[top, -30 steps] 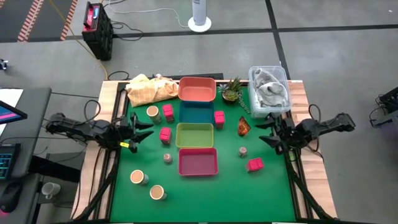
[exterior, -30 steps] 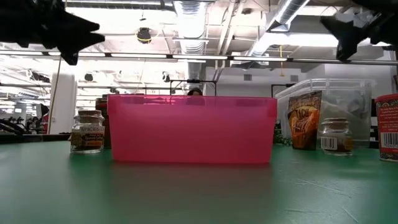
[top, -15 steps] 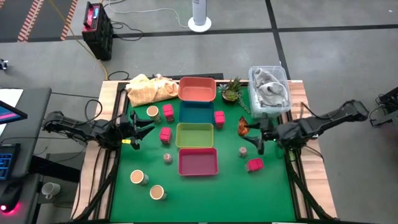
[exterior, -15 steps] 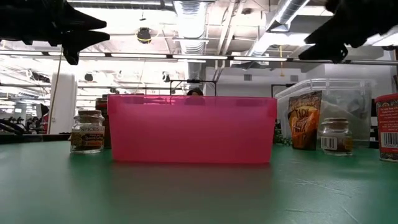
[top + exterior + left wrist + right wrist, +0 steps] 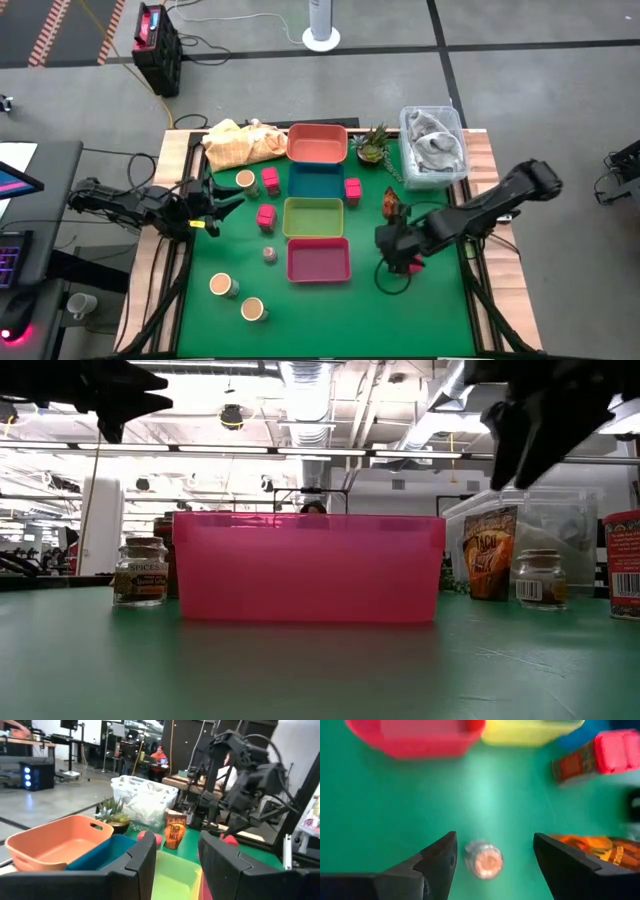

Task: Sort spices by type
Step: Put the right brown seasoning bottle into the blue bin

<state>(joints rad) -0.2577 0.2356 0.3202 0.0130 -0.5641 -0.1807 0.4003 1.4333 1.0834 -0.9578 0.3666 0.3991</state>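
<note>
My right gripper (image 5: pixel 392 248) hangs open, pointing down over a tiny grey shaker jar (image 5: pixel 484 859), which stands on the mat between and below the fingers, untouched. That jar (image 5: pixel 540 580) is well below the gripper (image 5: pixel 535 430) in the low view. The orange-brown packet (image 5: pixel 392 203) and a pink-red cube (image 5: pixel 410 265) stand close by. More cubes (image 5: pixel 265 215), another shaker (image 5: pixel 269 254) and tan-topped jars (image 5: pixel 221 285) stand left of the trays. My left gripper (image 5: pixel 215 205) waits open above the table's left side.
Four trays run in a row down the table's middle: orange (image 5: pixel 317 143), teal (image 5: pixel 316 182), yellow-green (image 5: pixel 313 217), pink-red (image 5: pixel 318 260). A potted plant (image 5: pixel 373 145), a clear bin (image 5: pixel 433 145) and a yellow cloth (image 5: pixel 240 143) line the far edge.
My right arm has swung in from the table's right edge toward the middle, tipped its gripper to point down, and come over the grey shaker jar right of the pink-red tray. The objects have stayed where they were.
</note>
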